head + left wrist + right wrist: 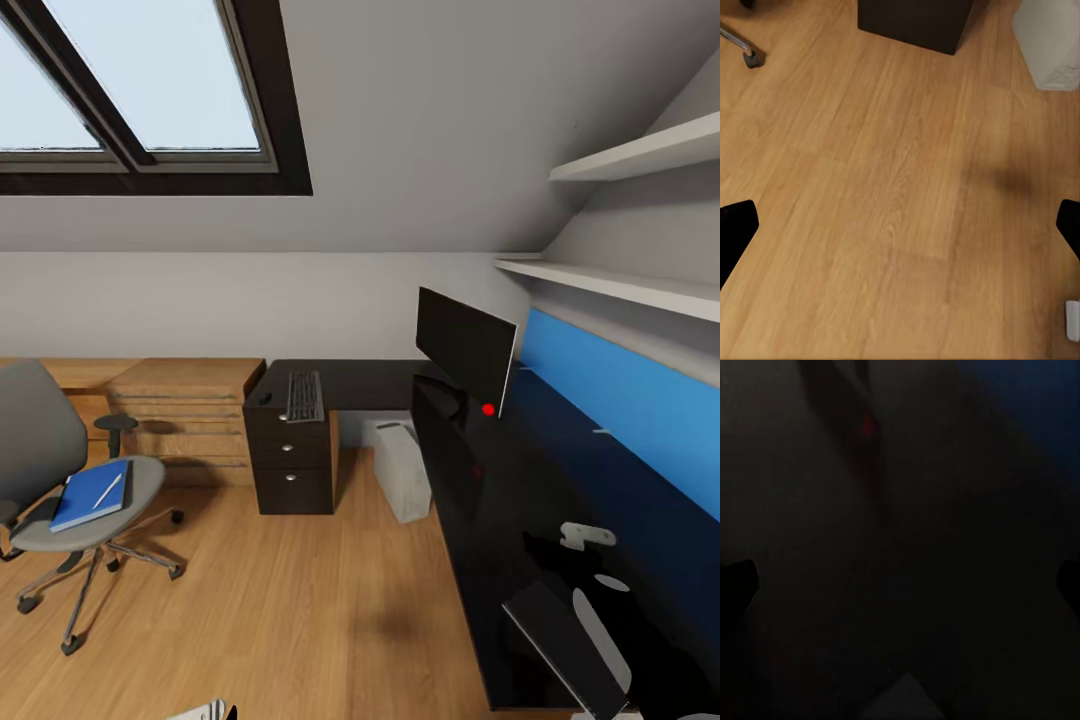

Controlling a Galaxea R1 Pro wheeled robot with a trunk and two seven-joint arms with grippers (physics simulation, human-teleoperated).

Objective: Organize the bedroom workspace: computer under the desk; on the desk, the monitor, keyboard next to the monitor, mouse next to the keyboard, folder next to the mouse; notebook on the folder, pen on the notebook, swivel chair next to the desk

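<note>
While both grippers hang open and empty, the pen (108,490) could roll off the folder (90,495) if the swivel chair (70,490) gets bumped.

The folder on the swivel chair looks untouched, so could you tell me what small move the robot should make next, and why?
Probably turn and roll toward the swivel chair. The blue folder lies on its seat with the pen on top, well away from the desk. The left gripper hangs open over bare wood floor, so the folder seems out of reach.
</note>
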